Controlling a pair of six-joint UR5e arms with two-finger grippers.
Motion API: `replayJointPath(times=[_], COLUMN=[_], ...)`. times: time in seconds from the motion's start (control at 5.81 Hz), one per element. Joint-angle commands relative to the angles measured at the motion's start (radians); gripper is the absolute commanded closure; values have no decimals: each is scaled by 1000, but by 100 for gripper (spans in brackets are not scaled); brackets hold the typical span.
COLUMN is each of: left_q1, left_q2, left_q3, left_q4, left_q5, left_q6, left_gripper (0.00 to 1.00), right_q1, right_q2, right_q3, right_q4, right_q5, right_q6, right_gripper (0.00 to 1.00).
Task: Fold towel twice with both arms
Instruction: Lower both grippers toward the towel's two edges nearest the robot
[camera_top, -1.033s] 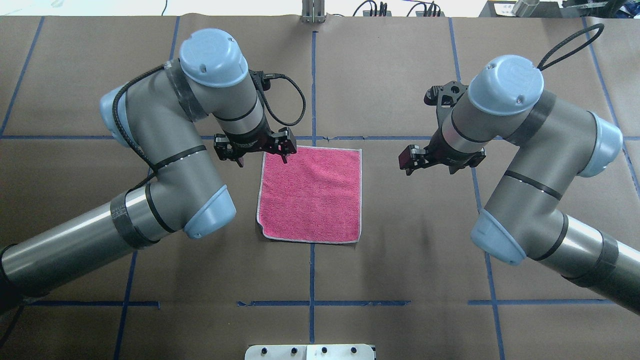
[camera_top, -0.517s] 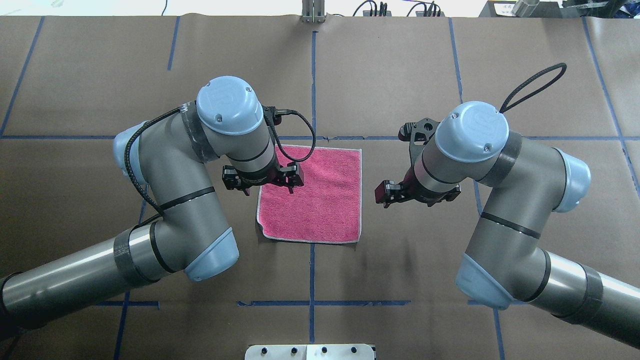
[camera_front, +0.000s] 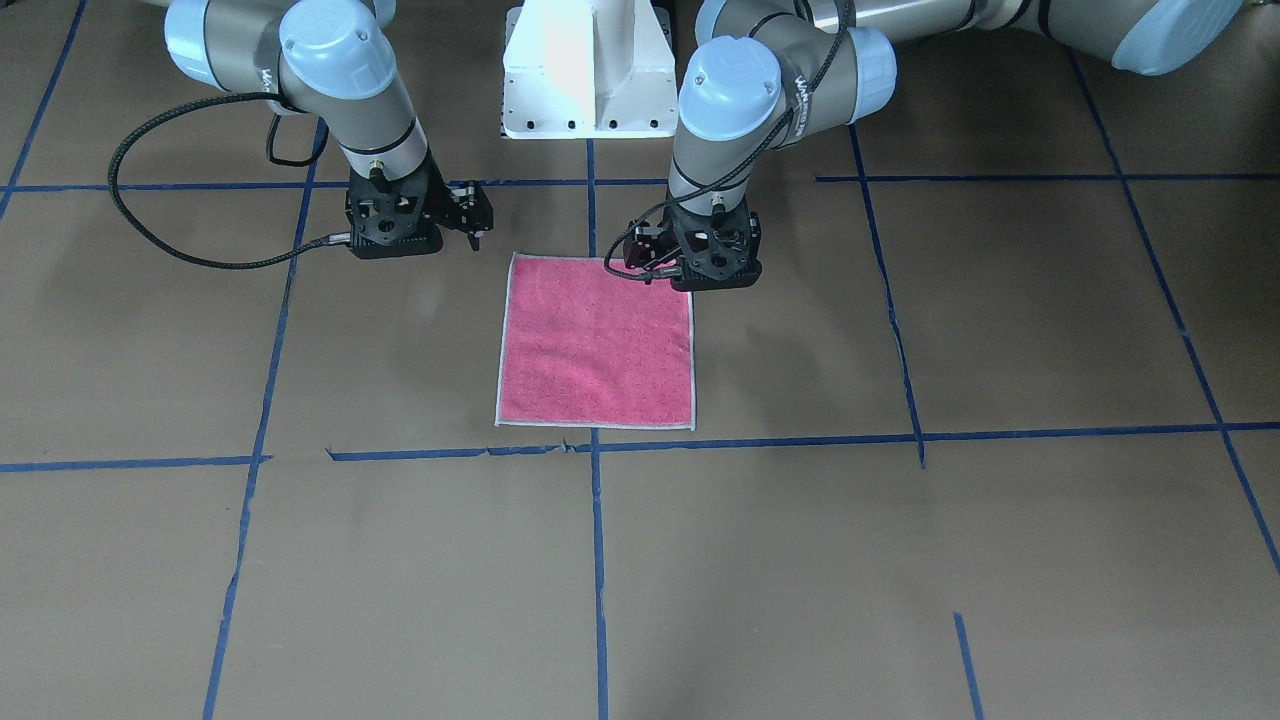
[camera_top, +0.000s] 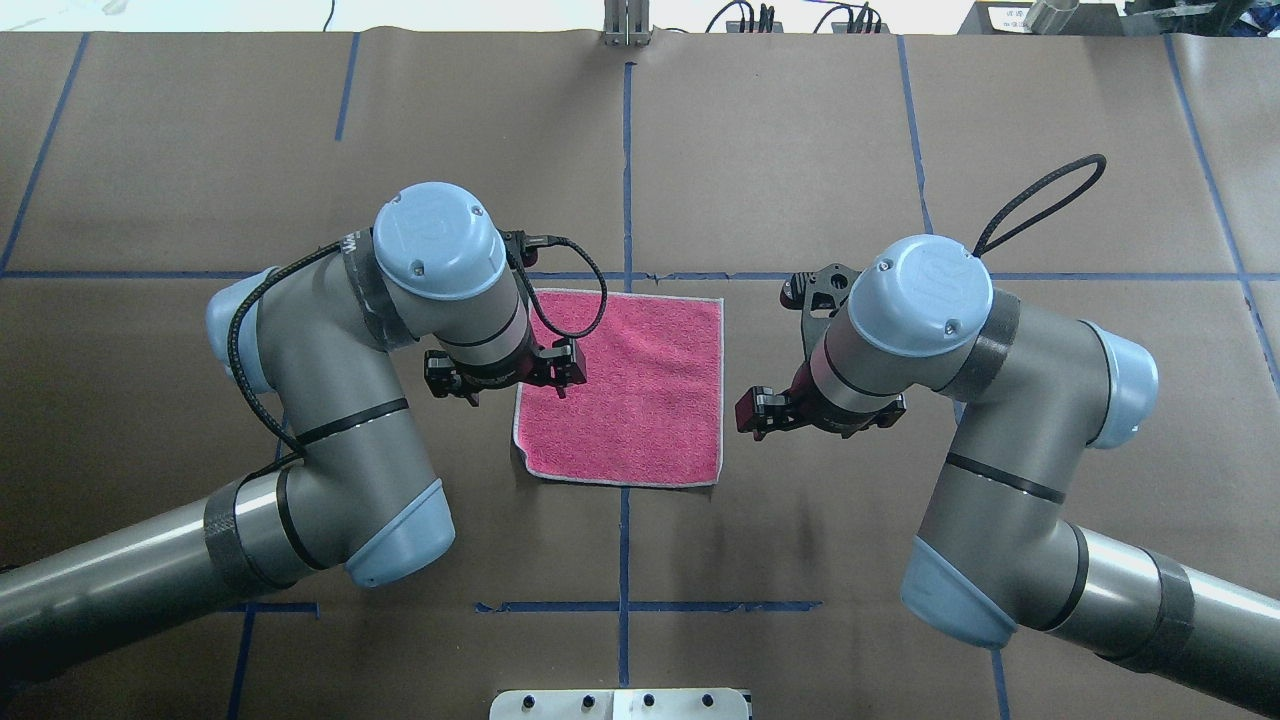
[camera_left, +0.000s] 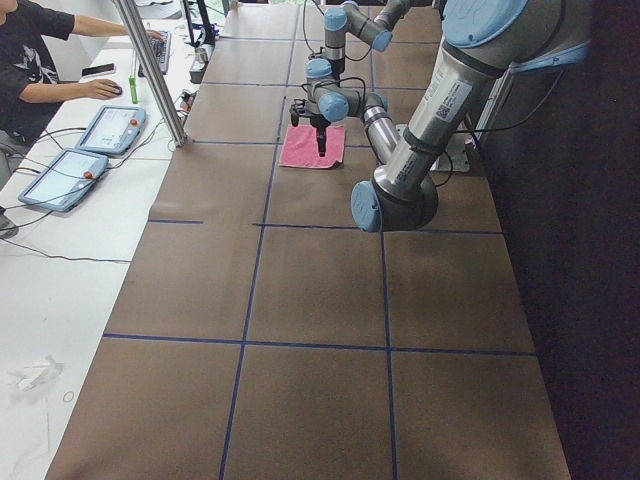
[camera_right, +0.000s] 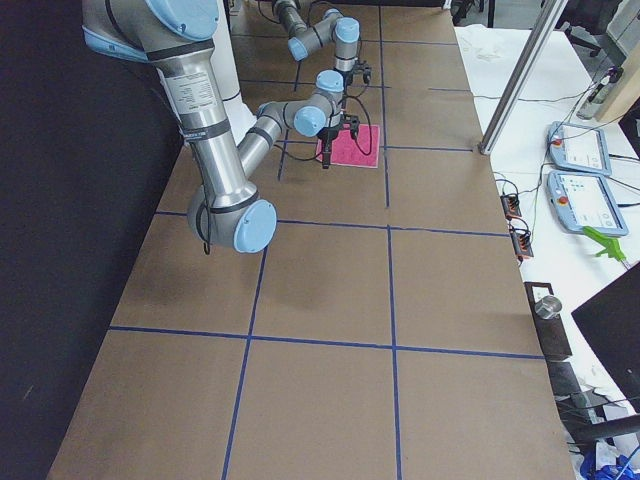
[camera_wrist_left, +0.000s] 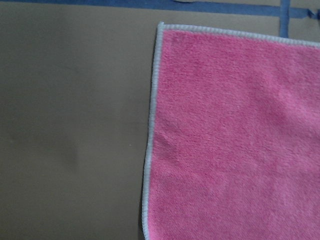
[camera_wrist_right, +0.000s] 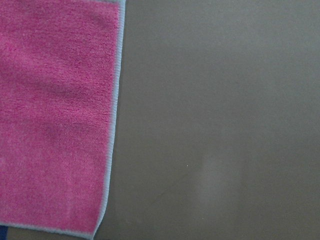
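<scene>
The towel (camera_top: 630, 400) lies flat on the brown table, pink face up, with a light stitched border. Its near-left corner curls slightly. It also shows in the front-facing view (camera_front: 595, 345) and small in the two side views (camera_left: 312, 146) (camera_right: 350, 145). My left gripper (camera_top: 515, 392) (camera_front: 690, 272) hovers open over the towel's left edge, holding nothing. My right gripper (camera_top: 818, 420) (camera_front: 420, 238) looks open and empty, just off the towel's right edge. The left wrist view shows the towel's left edge and far-left corner (camera_wrist_left: 235, 140). The right wrist view shows its right edge (camera_wrist_right: 55, 115).
Blue tape lines (camera_top: 624, 180) grid the brown table cover. The white pedestal base (camera_front: 590, 70) stands at the robot's side. An operator (camera_left: 30, 60) sits with tablets (camera_left: 110, 128) beyond the far edge, beside a metal pole (camera_left: 150, 70).
Both arms have drawn back toward the robot. The left gripper moved from the towel's far-left corner down along its left edge. The right gripper moved nearer and closer to the right edge.
</scene>
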Motion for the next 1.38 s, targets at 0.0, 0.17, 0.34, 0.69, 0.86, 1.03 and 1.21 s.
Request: replayJointPath(times=[0.0,0.17,0.34,0.69,0.86,1.03,1.21], left_q1=[45,82,85,82,76,80,82], left_q2=[9,9,11,67,69,63,61], left_q3=[0,0,5,3,9,11,12], left_q4=[0,2,2,-12,-12,-12,-13], left_q5=[31,40,42,39,40,39,39], left_q6=[-184,-289,-392,-390,-376,-376,-378], left_gripper=[0,0,0,0,0,0,0], right_q1=[-60,-87,-114,-130,-133,-143,-148], right_q2=[1,3,1,-5,-6,-11,1], right_q3=[-3,-4,-7,-9,-9,-10,-15], right_q4=[0,0,1,0,0,0,3], right_q5=[-82,-108,-123,-140,-140,-140,-140], right_q6=[255,305,397,399,399,402,414], right_gripper=[0,0,0,0,0,0,0])
